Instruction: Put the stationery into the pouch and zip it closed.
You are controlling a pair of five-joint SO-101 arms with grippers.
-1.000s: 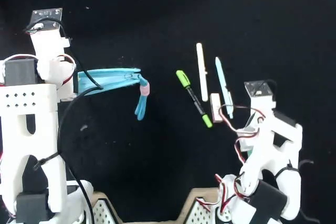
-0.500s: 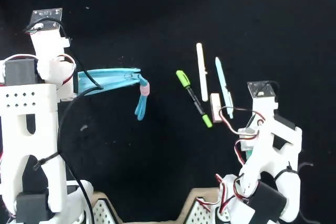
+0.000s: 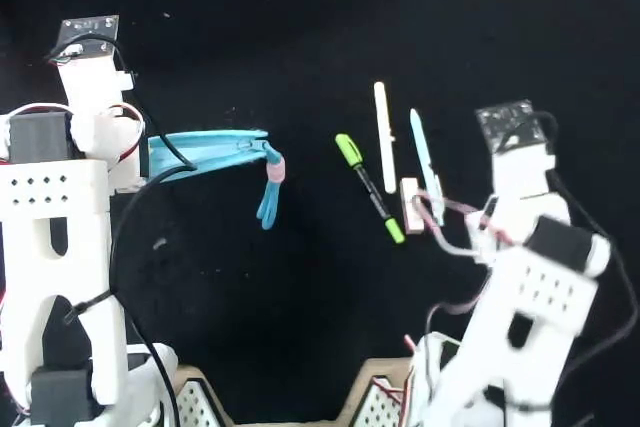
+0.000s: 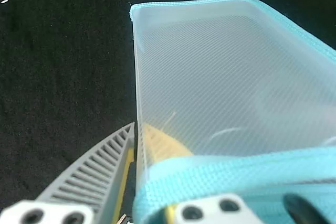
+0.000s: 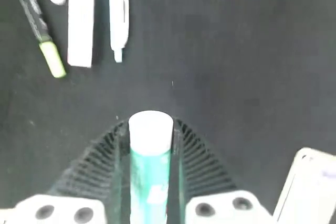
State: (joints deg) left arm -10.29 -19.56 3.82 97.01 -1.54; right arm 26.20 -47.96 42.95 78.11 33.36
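Presently, white-capped green tube (image 5: 150, 163) clamped by the right gripper (image 5: 150, 127), highlighter (image 5: 51, 59), eraser (image 5: 81, 23) and pen (image 5: 118, 14) laid ahead of it, pouch (image 4: 226, 77) pinched by the left gripper (image 4: 139, 129), one finger (image 4: 157, 141) veiled behind its wall.

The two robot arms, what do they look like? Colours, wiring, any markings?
Both are white plastic with black motor blocks. The left arm has a black cable and red wires near the wrist, plus a panel of small holes. The right arm carries red and white wires and a similar holed panel. Each wrist view shows ribbed fingers, grey on the left arm and black on the right.
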